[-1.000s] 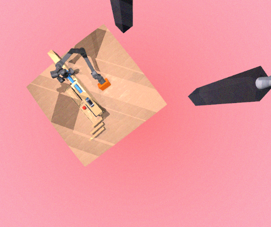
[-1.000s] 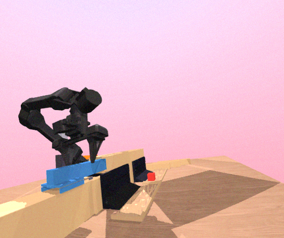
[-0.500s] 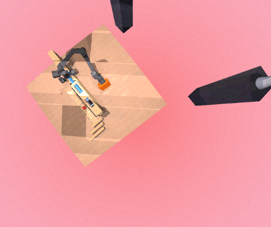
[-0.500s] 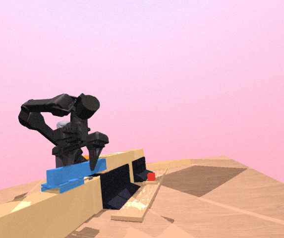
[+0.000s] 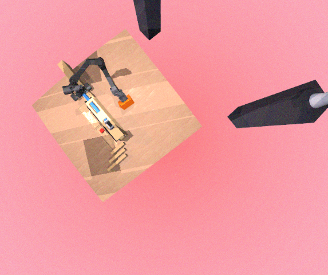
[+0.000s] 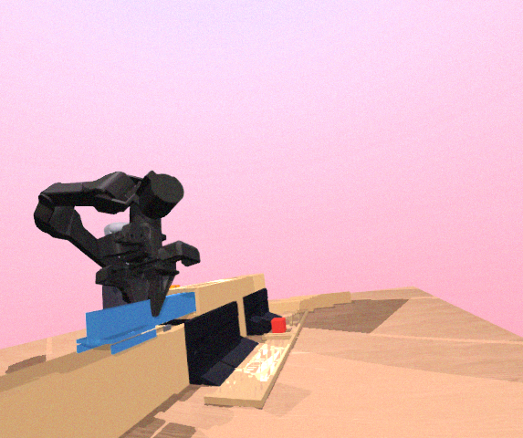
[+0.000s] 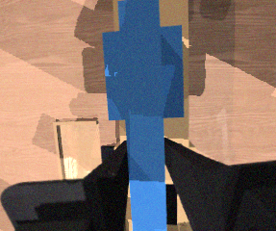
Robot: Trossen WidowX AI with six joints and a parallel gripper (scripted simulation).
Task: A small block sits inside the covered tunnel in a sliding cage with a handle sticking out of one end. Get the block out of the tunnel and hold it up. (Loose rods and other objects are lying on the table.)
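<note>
Red and cube-shaped, the small block point(image 5: 101, 130) point(image 6: 277, 324) lies outside the pale wooden tunnel point(image 5: 116, 133) point(image 6: 225, 293) point(image 7: 181, 142), on the narrow wooden tray point(image 5: 88, 115) point(image 6: 237, 393) point(image 7: 82, 140) along its side. If that is our block, we judge the freeing done; grasping it and holding it up are left. We cannot tell what remains within the cage.

Our pincer point(image 5: 83, 94) point(image 6: 143, 306) point(image 7: 145, 143) is at the far end from it, its fingers closed against both sides of the long blue bar-shaped handle point(image 5: 86, 97) point(image 6: 176, 304) point(image 7: 147, 149), so we take it to be pinching that. The block sits well apart from the pincer, further along the tunnel and off to its tray side. We would need to let go of the handle and cross over before any lift.
</note>
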